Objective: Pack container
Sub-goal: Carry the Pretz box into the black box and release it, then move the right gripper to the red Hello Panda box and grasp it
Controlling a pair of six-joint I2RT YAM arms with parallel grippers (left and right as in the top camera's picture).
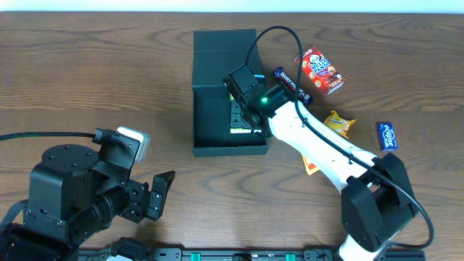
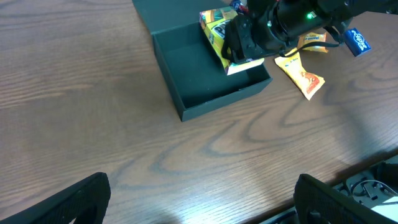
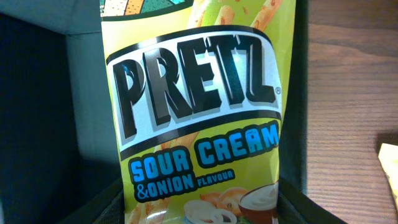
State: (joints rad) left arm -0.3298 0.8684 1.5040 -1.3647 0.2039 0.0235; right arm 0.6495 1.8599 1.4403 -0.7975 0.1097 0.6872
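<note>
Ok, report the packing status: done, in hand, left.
Done: the container stands open, the rest of its floor bare. In hand: the right gripper holds the Pretz box at its right wall, not yet released. Left: the red snack box, dark blue bar, yellow packet, blue packet and orange packet lie on the table outside. The left gripper hangs open, idle.

Overhead down; left wrist oblique — both share container (image 1: 210, 116) (image 2: 193, 68); right close-up.

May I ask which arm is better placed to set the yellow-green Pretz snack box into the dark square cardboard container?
Right: the right gripper holds the Pretz box over the container; the left gripper is open, far off.
</note>
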